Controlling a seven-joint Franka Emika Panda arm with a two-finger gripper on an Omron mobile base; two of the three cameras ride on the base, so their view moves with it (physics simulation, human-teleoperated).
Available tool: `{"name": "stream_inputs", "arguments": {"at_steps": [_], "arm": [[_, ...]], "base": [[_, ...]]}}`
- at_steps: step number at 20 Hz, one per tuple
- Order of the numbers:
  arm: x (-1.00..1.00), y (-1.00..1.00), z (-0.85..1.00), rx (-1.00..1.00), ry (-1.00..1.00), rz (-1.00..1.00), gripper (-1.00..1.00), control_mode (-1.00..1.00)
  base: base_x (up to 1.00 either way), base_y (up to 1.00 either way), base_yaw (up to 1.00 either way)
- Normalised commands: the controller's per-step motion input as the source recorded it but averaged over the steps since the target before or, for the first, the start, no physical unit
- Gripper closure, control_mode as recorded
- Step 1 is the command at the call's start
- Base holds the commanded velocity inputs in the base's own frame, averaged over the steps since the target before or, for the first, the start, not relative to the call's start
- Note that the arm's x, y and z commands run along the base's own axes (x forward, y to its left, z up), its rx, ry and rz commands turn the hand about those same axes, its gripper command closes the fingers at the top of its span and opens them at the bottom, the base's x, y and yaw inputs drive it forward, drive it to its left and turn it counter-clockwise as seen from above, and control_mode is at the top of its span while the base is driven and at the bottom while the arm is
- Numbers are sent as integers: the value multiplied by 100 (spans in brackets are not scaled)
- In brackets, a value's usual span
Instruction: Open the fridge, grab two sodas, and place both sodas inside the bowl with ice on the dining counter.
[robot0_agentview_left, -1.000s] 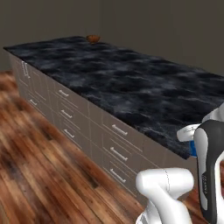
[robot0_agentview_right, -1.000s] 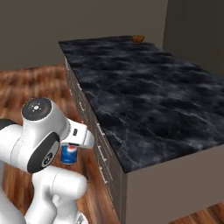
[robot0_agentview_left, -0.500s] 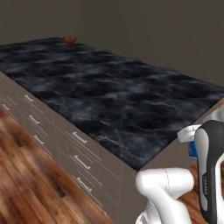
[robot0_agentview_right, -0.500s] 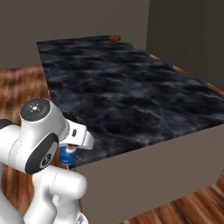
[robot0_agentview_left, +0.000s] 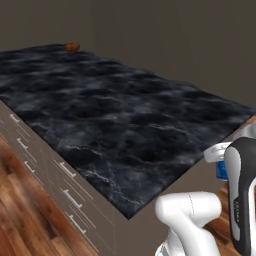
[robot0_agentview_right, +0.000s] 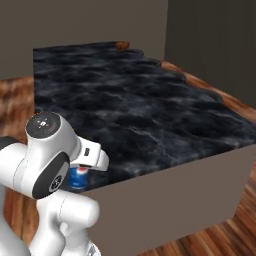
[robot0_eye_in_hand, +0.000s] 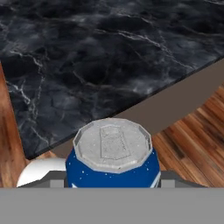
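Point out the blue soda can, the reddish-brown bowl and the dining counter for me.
blue soda can (robot0_eye_in_hand: 113, 148): hand view, silver top.
reddish-brown bowl (robot0_agentview_left: 72, 47): left base view, its side.
dining counter (robot0_agentview_right: 150, 115): right base view, bare marble top.

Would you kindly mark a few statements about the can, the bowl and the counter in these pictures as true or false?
1. The gripper holds a red can. False: the can is blue with a silver top.
2. The bowl sits at the counter's far end. True.
3. The can is already in the bowl. False: it is in the gripper, near the counter's close corner, far from the bowl.
4. The counter top is black with pale veining. True.
5. Drawers line one side of the counter. True.
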Motion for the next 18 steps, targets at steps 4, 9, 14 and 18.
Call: {"name": "stream_inputs", "arguments": {"at_steps": [4, 9, 14, 18], "arm": [[0, 0, 0, 0, 0, 0, 100, 100], [0, 0, 0, 0, 0, 0, 100, 100], [0, 0, 0, 0, 0, 0, 100, 100], [0, 0, 0, 0, 0, 0, 100, 100]], "base": [[63, -100, 0], [61, -100, 0], [-28, -100, 0], [-36, -100, 0]]}}
